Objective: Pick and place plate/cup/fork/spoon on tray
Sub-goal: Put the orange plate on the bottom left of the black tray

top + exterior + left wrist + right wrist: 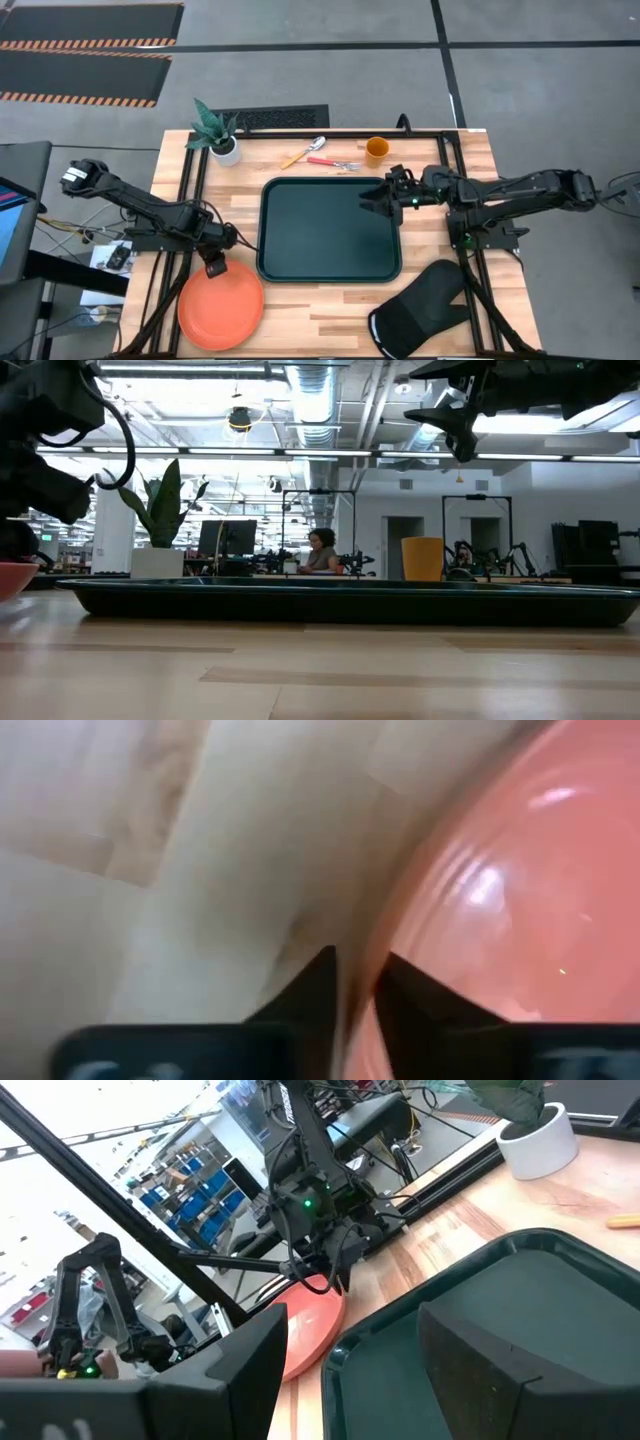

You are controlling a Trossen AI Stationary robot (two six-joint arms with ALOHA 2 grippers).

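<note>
The orange-red plate (221,308) is at the table's near left, and my left gripper (215,265) is shut on its far rim. The dark tray (330,228) sits mid-table with nothing on it. My right gripper (375,198) hangs open and empty above the tray's far right part; the low view shows it high above the tray (460,430). The orange cup (377,149) stands upright behind the tray. The pink-handled fork (335,163) and the orange-handled spoon (303,153) lie flat beside it. My left gripper pinches the plate's far rim (358,988) between its two fingers (318,988), one outside the rim and one over the plate's inner face. The fingers come from above, slanting down from the table's far left. Whether the plate is lifted clear I cannot tell.
A potted plant in a white pot (222,140) stands at the table's far left corner. A black oven mitt (420,312) lies near the right front edge. Bare wood shows between the tray and the near edge. A person (322,552) sits in the room far behind.
</note>
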